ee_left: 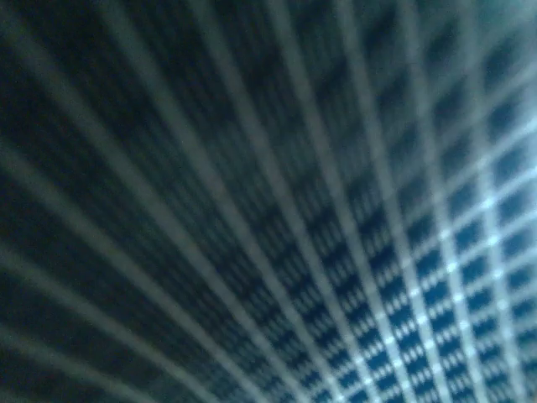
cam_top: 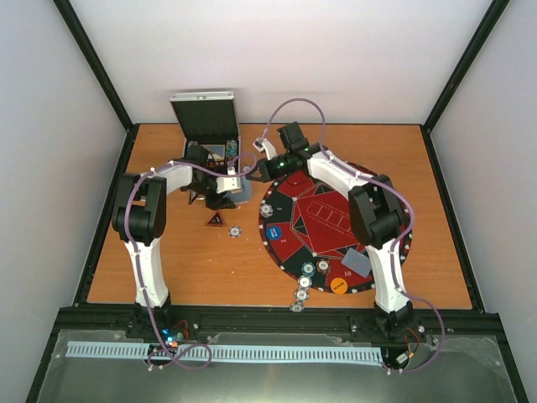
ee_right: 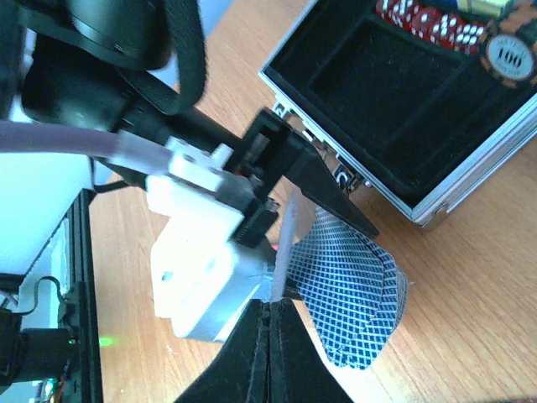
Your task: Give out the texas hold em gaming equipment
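A fanned stack of blue-checked playing cards (ee_right: 357, 298) is clamped in my left gripper (cam_top: 228, 191), just in front of the open case (cam_top: 205, 126). The blurred card back (ee_left: 336, 252) fills the whole left wrist view, hiding that gripper's fingers. My right gripper (ee_right: 273, 306) is shut on one card (ee_right: 286, 239), seen edge-on and rising from its fingertips beside the stack. In the top view the right gripper (cam_top: 252, 172) meets the left one at the cards (cam_top: 242, 193). Poker chips (cam_top: 309, 269), an orange disc (cam_top: 338, 285) and a blue disc (cam_top: 273, 249) lie on the round mat (cam_top: 336, 222).
The case (ee_right: 394, 92) holds red dice (ee_right: 436, 25) and a chip marked 100 (ee_right: 510, 57). A loose chip (cam_top: 235, 229) and a small dark triangle (cam_top: 216, 220) lie on the wooden table (cam_top: 168, 269). More chips (cam_top: 299, 295) sit at the mat's near rim, beside a grey card (cam_top: 356, 263).
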